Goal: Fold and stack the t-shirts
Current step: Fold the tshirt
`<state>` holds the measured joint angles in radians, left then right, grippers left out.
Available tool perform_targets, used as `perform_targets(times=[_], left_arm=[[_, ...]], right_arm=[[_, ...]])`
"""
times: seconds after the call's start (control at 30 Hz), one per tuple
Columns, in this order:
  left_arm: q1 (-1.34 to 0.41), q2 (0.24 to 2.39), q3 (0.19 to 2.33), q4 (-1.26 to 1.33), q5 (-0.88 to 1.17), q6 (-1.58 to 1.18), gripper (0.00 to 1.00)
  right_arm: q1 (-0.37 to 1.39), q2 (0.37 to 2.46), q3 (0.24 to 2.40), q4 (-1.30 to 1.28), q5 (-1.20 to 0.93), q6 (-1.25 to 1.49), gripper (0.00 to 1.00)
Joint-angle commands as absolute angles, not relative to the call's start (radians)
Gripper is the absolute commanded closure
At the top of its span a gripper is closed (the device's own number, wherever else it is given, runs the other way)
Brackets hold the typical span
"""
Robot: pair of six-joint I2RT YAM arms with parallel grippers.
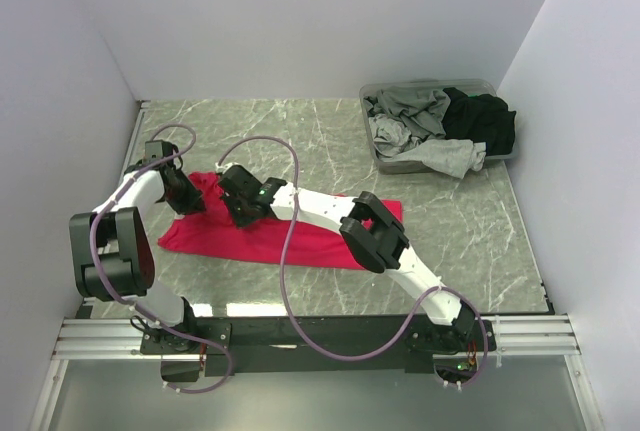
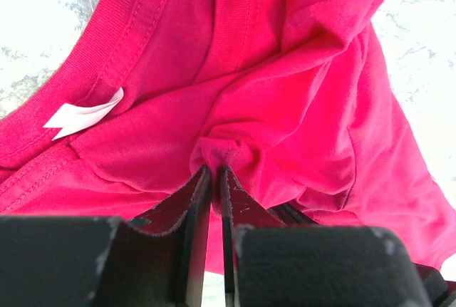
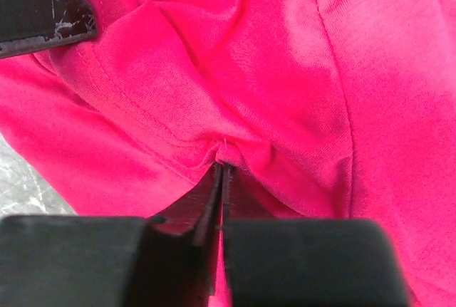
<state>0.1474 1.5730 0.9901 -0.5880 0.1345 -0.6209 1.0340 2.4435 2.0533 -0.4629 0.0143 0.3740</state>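
The bright pinkish-red t-shirt [image 1: 310, 241] lies spread on the marble table, bunched at its left end. My left gripper [image 1: 190, 197] sits at that end, shut on a pinched fold of the red t-shirt [image 2: 299, 93] just below the collar, near the white label [image 2: 82, 115]. My right gripper [image 1: 241, 207] stands close beside it to the right, shut on another small ridge of the red t-shirt [image 3: 285, 72] along a seam. In the right wrist view, a black finger of the left gripper [image 3: 43, 8] shows at the upper left. Grey t-shirts [image 1: 410, 111] and a black t-shirt [image 1: 485, 121] lie heaped in the tub.
The grey plastic tub [image 1: 400, 164] stands at the back right corner, with cloth hanging over its front rim. White walls close in the table on the left, back and right. Both arms' cables loop over the left half of the table.
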Motion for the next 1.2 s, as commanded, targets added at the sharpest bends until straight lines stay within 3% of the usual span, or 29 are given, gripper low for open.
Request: perform_targets(times=[0.0, 0.5, 0.63, 0.67, 0.77, 0.83, 1.03, 1.17], left_arm=[[0.15, 1.523, 0.982, -0.589, 0.123, -0.606, 0.84], [0.146, 1.37, 0.867, -0.658, 0.101, -0.693, 0.82], [0.144, 1.295, 0.848, -0.707, 0.136, -0.707, 0.66], [0.146, 1.283, 0.851, -0.716, 0.141, -0.713, 0.56], [0.144, 1.243, 0.868, -0.753, 0.138, -0.729, 0.41], [0.146, 1.241, 0.877, -0.755, 0.126, -0.736, 0.38], [0.144, 1.322, 0.841, -0.67, 0.149, -0.738, 0.42], [0.138, 1.387, 0.819, -0.631, 0.176, -0.716, 0.53]], right_arm=[[1.026, 2.416, 2.046, -0.453, 0.043, 0.373, 1.0], [0.968, 2.181, 1.838, -0.443, -0.116, 0.308, 1.0], [0.966, 2.151, 1.796, -0.454, -0.153, 0.284, 1.0], [0.966, 2.151, 1.784, -0.457, -0.156, 0.278, 1.0], [0.963, 2.148, 1.77, -0.48, -0.156, 0.258, 1.0], [0.959, 2.134, 1.749, -0.476, -0.158, 0.252, 1.0], [0.919, 2.138, 1.73, -0.477, -0.179, 0.245, 1.0], [0.905, 2.152, 1.738, -0.479, -0.189, 0.247, 1.0]])
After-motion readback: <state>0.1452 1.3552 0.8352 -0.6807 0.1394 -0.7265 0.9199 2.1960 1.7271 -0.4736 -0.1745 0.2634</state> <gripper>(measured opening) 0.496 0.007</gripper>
